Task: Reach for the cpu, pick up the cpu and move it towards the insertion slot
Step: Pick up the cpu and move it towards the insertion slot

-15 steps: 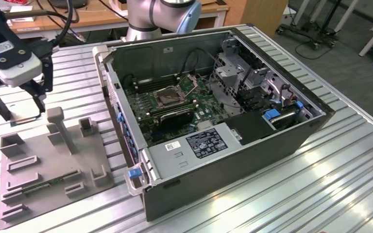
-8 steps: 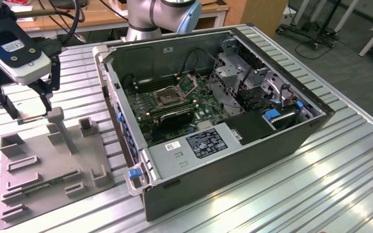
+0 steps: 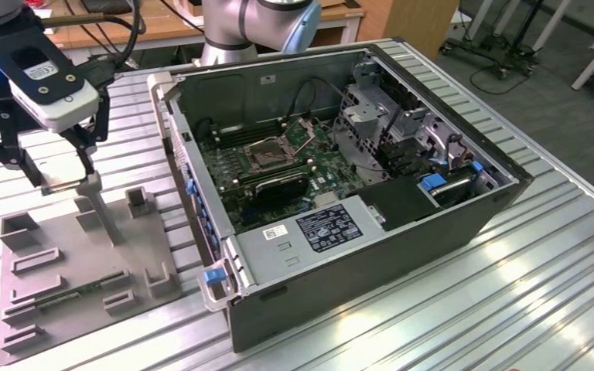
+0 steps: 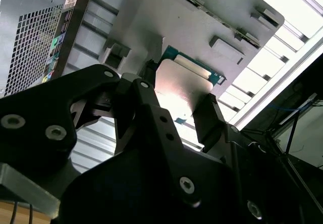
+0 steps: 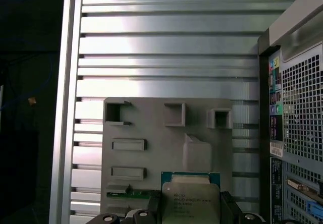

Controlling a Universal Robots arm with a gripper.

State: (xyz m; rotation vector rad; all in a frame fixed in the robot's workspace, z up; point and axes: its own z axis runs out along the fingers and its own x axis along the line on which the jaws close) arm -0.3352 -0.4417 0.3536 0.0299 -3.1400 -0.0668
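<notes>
Black fingers of the gripper are pinching the cpu by two opposite edges, its silvery face showing in both wrist views. Cpu is hanging just above the grey fixture, at the exterior view's left, so reach and pick-up are looking done. Slatted metal table is carrying both the fixture and the open computer case. Farther off, the insertion slot is sitting inside that case, well apart from the cpu. By my reading, most of the carry is remaining.
</notes>
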